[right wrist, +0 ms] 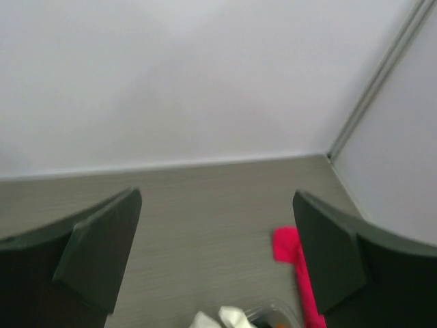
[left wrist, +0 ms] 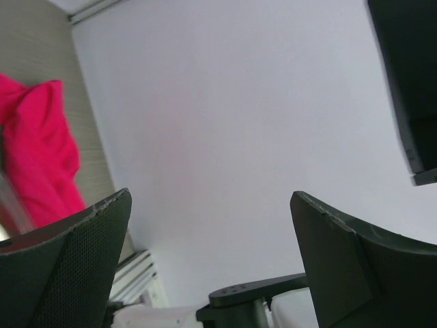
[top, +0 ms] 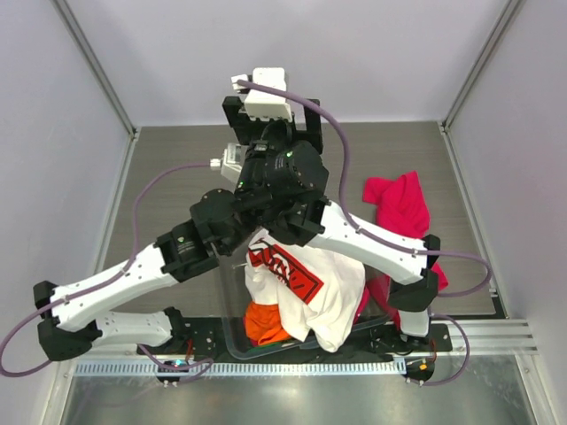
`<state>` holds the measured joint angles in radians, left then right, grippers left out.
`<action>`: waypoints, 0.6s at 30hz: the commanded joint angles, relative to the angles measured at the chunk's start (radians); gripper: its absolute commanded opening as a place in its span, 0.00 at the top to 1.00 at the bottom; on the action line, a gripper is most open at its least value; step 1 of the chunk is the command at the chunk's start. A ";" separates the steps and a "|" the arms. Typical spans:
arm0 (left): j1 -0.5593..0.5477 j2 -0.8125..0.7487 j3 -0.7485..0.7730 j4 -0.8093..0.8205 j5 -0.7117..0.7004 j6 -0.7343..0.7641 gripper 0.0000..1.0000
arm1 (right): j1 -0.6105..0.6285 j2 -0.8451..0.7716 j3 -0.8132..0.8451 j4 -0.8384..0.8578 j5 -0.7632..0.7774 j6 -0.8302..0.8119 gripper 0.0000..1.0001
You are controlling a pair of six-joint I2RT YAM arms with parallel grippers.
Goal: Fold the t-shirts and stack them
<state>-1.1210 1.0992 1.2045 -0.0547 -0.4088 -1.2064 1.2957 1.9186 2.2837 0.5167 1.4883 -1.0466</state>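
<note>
So basically nothing's folded yet, as far as I can tell. The white t-shirt (top: 306, 297) with the red-and-black print is draped in a heap over the bin (top: 232, 341) at the near edge of the table (top: 177, 159), hanging over the rim. The orange t-shirt (top: 264, 323) is bunched up in the bin, partly under the white one. The magenta t-shirt (top: 399, 205) is crumpled over on the right side of the table, and part of it looks to trail back toward the near edge by the right arm's base.

Both arms are up high over the middle of the table, wrists close together. The left gripper (left wrist: 210, 198) is spread wide with nothing between its fingers, and its camera is mostly looking at the wall. The right gripper (right wrist: 217, 197) is the same, wide apart and empty, looking at bare tabletop toward the far right corner.

My read: zero shirts flattened, zero stacked. All three need pulling out, spreading, folding and piling, so this looks like the very start, or a reset between grabs.
</note>
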 commanded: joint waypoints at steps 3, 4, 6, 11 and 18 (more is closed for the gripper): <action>-0.089 0.125 0.044 0.437 0.102 0.018 0.00 | 0.022 -0.087 -0.139 -0.288 -0.021 0.647 0.00; -0.095 0.142 0.061 0.429 0.117 0.028 0.00 | 0.034 -0.114 -0.194 -0.302 -0.064 0.763 0.00; -0.118 0.169 0.119 0.386 0.108 0.088 0.00 | 0.033 -0.159 -0.178 -0.510 -0.241 0.899 0.00; -0.128 0.130 0.294 -0.046 0.006 0.218 0.00 | 0.025 -0.231 -0.224 -0.739 -0.468 0.953 0.00; -0.125 -0.015 0.351 -0.476 -0.358 0.424 0.00 | -0.207 -0.418 -0.373 -1.194 -0.663 1.355 0.07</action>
<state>-1.2472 1.1984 1.4513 -0.4168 -0.5049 -0.9375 1.2469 1.5711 2.0163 -0.2348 0.9058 0.0532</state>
